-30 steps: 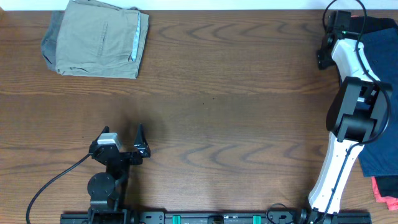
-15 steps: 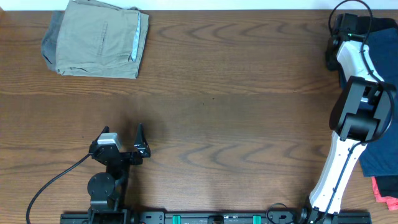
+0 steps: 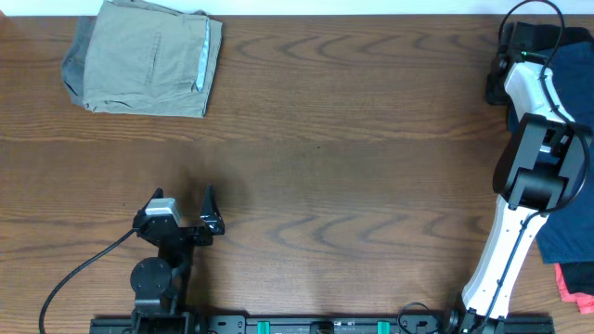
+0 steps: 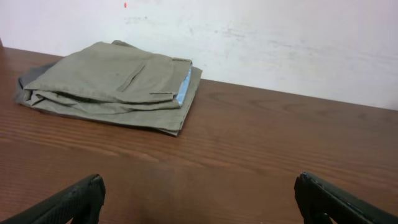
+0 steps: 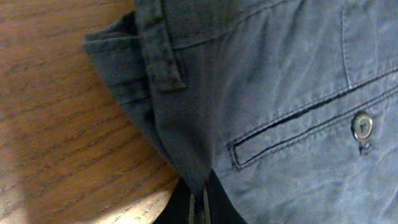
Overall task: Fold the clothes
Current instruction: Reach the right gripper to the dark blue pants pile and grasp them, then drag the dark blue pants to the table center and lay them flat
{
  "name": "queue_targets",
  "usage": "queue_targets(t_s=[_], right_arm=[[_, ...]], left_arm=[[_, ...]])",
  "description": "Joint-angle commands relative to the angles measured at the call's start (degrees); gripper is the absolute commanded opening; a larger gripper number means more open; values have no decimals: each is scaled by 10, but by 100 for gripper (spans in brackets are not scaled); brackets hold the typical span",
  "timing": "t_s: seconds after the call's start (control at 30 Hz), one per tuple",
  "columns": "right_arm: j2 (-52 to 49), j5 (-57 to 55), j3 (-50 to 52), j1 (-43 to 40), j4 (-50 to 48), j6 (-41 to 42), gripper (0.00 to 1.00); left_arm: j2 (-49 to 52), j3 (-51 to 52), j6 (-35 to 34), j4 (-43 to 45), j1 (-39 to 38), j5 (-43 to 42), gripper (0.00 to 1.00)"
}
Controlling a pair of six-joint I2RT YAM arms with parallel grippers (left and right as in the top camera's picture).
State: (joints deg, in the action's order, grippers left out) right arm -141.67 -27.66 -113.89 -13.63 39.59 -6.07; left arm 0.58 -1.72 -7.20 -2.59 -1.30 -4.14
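Pinching the navy shorts by an edge, the right hand was closed (pocket just beyond); left hand gaped, empty.

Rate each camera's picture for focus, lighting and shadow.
Overhead: sharp and evenly lit, with no hard shadows or glare on the table. Left wrist: the khaki shorts are crisp, while its own fingers are dark and blurred at the bottom corners. Right wrist: very close, so the navy shorts fill the frame; the stitching and button are legible, and a pale glare patch lies on the table at lower left.
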Motion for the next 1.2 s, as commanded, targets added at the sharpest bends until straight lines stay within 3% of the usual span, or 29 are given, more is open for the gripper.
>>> queue_targets(t_s=[0.0,0.47,0.73,0.97,1.17], right_arm=[[30,-9,-4,-8,10,67,1],[175,-10,-4,-8,30,115,1],[196,-2,-4,-8,54,125,1],[195,105,-4,7,65,124,1],[195,209,-4,67,59,124,1]], left_arm=[[-3,15,8,-10,-2,-6,98],[-3,15,8,-10,-2,-6,98],[-3,15,8,-10,-2,-6,98],[-3,15,8,-10,-2,-6,98],[-3,15,8,-10,-2,-6,98]])
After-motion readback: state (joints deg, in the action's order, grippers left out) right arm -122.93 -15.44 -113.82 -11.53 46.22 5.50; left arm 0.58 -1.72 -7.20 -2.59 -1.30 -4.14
